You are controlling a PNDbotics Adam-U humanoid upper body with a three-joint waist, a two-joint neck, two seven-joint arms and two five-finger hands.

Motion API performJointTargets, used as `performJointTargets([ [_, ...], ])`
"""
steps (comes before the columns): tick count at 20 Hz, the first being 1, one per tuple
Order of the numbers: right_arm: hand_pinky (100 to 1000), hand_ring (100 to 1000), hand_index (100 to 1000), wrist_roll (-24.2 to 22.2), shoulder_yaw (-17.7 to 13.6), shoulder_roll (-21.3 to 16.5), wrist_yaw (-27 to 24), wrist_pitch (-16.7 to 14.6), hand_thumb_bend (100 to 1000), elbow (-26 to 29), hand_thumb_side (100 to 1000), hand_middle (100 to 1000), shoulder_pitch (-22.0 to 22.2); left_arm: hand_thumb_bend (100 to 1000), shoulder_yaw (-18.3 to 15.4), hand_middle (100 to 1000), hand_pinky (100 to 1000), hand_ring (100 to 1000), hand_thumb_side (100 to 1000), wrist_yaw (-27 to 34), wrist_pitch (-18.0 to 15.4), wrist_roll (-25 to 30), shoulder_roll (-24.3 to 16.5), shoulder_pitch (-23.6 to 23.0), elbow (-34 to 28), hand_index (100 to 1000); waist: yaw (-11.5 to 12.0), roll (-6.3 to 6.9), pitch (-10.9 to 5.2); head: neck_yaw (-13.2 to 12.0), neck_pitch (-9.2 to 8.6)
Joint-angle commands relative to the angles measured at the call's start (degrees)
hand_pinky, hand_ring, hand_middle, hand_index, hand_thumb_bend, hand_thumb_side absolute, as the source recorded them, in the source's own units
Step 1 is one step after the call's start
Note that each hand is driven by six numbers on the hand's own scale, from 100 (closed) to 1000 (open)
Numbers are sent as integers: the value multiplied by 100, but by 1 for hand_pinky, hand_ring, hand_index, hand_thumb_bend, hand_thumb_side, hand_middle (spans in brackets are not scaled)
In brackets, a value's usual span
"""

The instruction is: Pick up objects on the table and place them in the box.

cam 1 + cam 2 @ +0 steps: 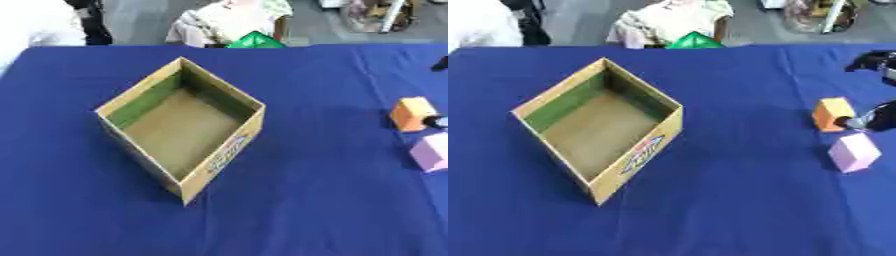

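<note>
An open cardboard box (pixel 597 135) stands left of the table's centre, turned cornerwise, with nothing visible inside. An orange block (pixel 832 114) and a pink block (pixel 853 152) lie near the right edge of the blue table (pixel 737 200). My right hand (pixel 878 116) comes in from the right edge and is mostly cut off. One dark fingertip (pixel 856 122) is against the orange block's right side. Another part of the hand (pixel 873 60) shows higher up, well apart from it. The hand looks open and holds nothing. My left hand is out of view.
A green object (pixel 697 41) sits at the table's far edge. Beyond it stand chairs with draped clothing. Bare blue cloth stretches between the box and the blocks and across the near half of the table.
</note>
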State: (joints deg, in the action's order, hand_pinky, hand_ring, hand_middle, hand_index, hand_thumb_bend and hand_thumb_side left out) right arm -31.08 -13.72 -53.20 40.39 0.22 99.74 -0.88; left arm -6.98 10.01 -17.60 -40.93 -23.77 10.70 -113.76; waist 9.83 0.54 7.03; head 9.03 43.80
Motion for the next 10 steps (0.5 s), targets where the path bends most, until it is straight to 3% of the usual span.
performJointTargets([
  [1,903,931,928,56,-138,-143,-34,16,500,-7,435,934,15,559,-71,729,846,672,950,-52,0,-27,-182,36,-84,855,-17,-24,-80,-36,31],
  [10,900,925,927,51,-152,-171,-192,-7,481,20,441,925,51,560,-56,729,846,672,950,-60,7,-19,-212,31,-84,855,-123,-52,-120,-193,31],
])
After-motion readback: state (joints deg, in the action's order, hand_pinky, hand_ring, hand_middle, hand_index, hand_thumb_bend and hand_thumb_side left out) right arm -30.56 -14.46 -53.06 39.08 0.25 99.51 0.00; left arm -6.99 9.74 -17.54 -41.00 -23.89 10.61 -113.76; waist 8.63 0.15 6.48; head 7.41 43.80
